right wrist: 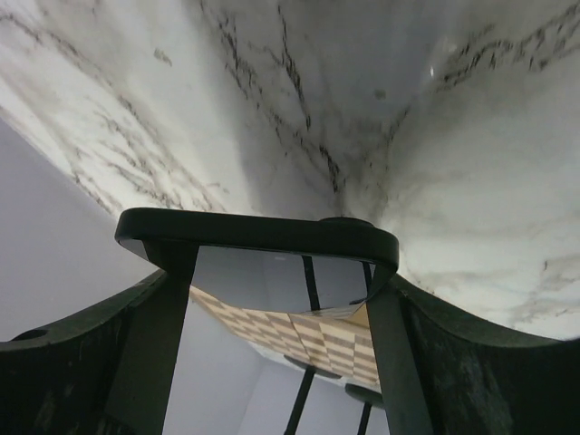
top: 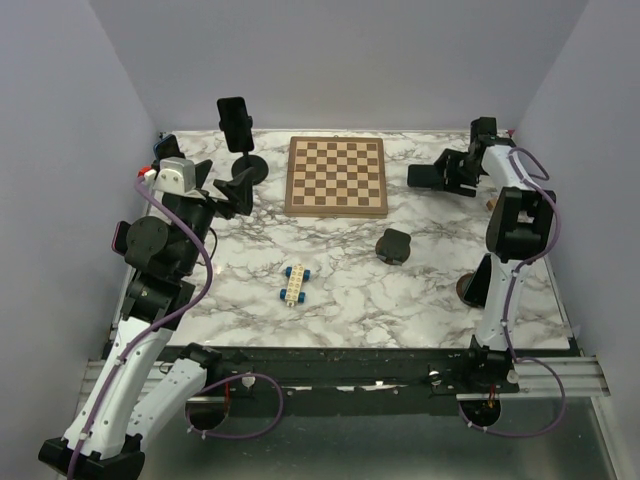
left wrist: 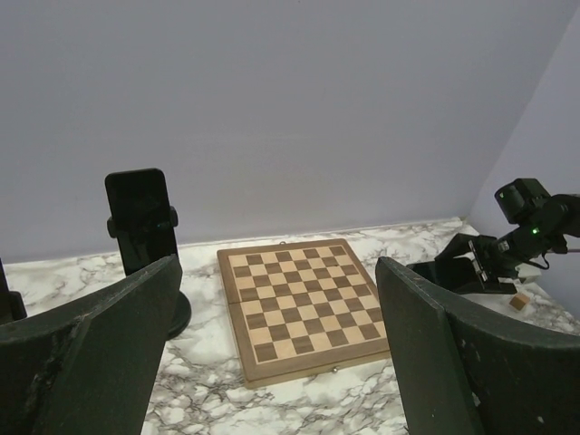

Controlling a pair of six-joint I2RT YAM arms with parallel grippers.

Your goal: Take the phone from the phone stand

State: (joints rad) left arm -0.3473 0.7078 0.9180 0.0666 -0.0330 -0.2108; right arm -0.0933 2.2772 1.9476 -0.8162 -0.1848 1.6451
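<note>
A black phone (top: 234,118) stands upright in the clamp of a black phone stand (top: 250,167) at the back left. It also shows in the left wrist view (left wrist: 138,210). My left gripper (top: 238,190) is open and empty, in front of the stand's base; in its own view (left wrist: 276,362) the phone is ahead to the left. My right gripper (top: 432,176) at the back right is shut on a black glossy slab (right wrist: 272,243) that looks like a second phone. The slab lies low over the table (top: 421,176).
A wooden chessboard (top: 335,175) lies at the back centre, and shows in the left wrist view (left wrist: 299,304). A blue and cream toy (top: 295,283) and a black lump (top: 395,245) lie mid-table. A small brown block (left wrist: 519,302) sits near the right arm. Grey walls enclose three sides.
</note>
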